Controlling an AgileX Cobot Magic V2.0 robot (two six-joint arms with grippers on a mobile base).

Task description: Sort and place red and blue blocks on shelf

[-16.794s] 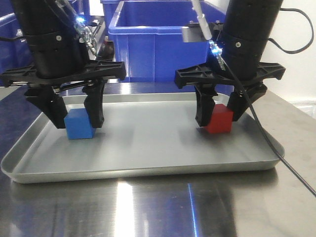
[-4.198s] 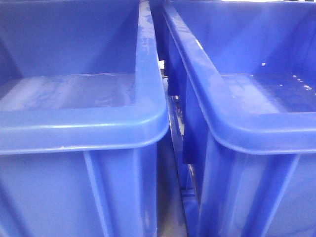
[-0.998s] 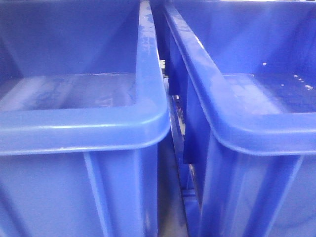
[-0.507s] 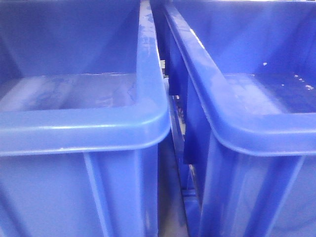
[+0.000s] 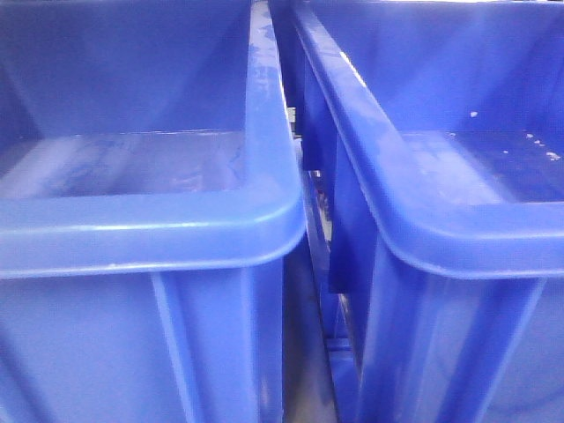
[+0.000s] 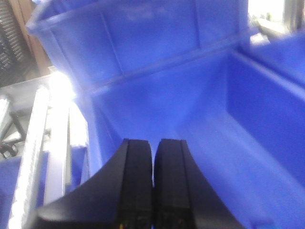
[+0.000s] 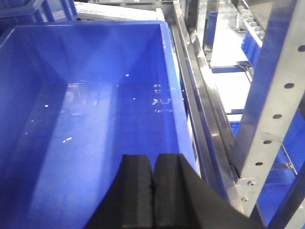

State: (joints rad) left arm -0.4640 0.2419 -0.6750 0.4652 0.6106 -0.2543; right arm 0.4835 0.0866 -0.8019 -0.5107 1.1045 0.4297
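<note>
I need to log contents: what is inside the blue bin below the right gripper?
The blue bin shows a bare floor with scattered white specks and nothing else visible. The nearest strip of floor is hidden behind the shut right gripper.

Steel shelf (image 7: 272, 95) with two blue bins (image 5: 141, 222)

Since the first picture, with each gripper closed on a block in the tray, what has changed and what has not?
Both blocks were let go: the left gripper over the left bin and the right gripper over the right bin now have shut, empty fingers. An edge of the blue block shows in the left bin, and no tray is in view now. Over the last seconds the front view of the two bins has stayed the same.
</note>
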